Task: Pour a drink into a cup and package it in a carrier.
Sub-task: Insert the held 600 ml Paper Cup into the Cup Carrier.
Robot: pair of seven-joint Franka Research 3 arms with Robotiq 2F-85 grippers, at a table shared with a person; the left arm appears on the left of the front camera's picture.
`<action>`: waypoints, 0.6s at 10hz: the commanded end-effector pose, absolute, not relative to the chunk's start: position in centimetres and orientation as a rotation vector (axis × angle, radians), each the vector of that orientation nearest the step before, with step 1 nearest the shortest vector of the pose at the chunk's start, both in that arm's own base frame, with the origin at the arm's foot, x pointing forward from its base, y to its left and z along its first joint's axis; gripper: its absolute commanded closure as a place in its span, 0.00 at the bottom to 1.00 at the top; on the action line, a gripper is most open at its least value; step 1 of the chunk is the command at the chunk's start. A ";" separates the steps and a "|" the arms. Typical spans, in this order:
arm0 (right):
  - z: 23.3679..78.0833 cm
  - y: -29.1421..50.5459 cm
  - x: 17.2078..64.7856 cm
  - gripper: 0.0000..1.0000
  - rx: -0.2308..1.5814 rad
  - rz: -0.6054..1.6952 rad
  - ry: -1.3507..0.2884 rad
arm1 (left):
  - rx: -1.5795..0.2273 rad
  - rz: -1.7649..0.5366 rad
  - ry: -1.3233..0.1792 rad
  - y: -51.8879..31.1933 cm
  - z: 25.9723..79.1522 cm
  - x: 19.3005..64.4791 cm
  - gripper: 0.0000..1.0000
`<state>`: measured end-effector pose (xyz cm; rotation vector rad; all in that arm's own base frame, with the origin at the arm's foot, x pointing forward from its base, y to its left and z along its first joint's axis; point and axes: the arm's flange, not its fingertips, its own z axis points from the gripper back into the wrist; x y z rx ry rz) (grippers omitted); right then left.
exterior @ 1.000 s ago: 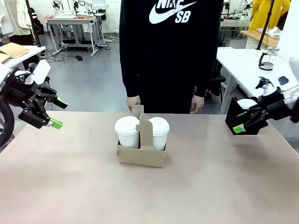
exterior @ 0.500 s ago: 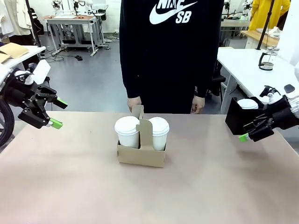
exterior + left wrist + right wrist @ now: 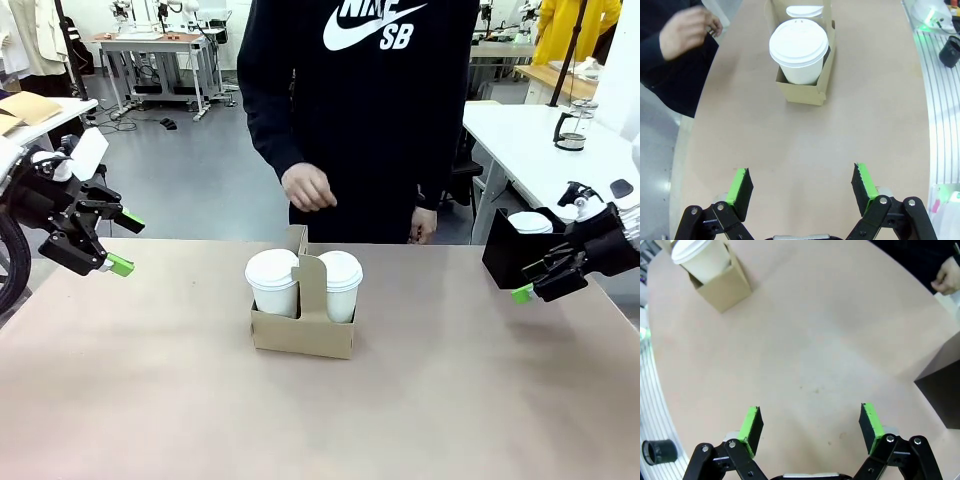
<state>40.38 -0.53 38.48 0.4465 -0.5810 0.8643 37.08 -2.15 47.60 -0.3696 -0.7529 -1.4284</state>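
Front view has the carrier (image 3: 303, 325) standing at the middle of the tan surface (image 3: 300, 420), its upright handle panel rising between two lidded white cups (image 3: 273, 281) seated in its slots, one left and one right. Behind it, at the far edge, a person in a black sweatshirt holds one hand (image 3: 307, 187) raised above the carrier, fingers loosely curled. The left claw (image 3: 121, 242) hangs over the left edge of the surface, well apart from the carrier, its green pads spread wide with nothing between them. The right claw (image 3: 530, 285) sits at the far right, just beside a black box (image 3: 505, 255) that holds a shorter white cup (image 3: 529, 222); from the right wrist view its pads (image 3: 753, 424) are likewise spread wide and empty over bare surface. Whether either cup holds any drink cannot be told, since both lids are on
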 end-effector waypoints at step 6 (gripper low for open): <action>38.6 -0.5 40.5 0.03 0.432 0.868 -0.585 | -0.382 -1.441 -0.781 -2.1 47.4 37.2 0.00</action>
